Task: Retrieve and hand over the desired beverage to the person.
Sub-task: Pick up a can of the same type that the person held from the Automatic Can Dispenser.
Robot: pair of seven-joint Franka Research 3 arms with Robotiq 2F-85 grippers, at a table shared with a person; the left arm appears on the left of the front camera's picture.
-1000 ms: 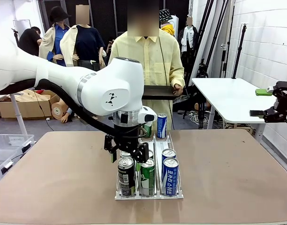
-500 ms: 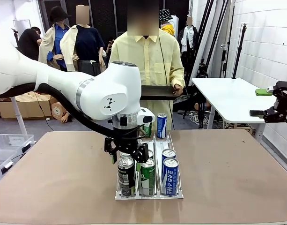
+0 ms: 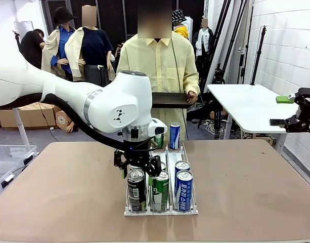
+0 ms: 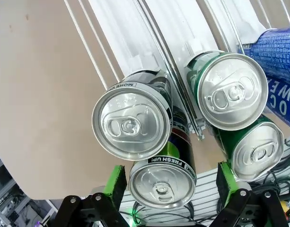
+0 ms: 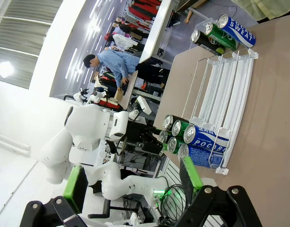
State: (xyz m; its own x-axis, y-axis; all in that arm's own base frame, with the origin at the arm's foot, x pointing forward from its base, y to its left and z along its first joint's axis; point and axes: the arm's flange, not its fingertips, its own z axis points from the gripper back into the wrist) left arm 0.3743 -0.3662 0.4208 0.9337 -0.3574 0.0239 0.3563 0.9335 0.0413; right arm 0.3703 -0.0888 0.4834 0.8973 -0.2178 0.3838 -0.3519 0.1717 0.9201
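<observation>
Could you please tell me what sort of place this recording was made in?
Most likely a robotics lab or recording studio: a white robot arm hangs over a rack of drink cans, black tripod stands stand by the painted block wall, and cardboard boxes sit on the floor.

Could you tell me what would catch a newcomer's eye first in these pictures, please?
Most striking is the big white left arm reaching over the middle of the table, its gripper open just above the black cans at the near end of a wire rack. Behind it, at the table's far side, stands a person in a pale-yellow shirt, facing the rack.
</observation>
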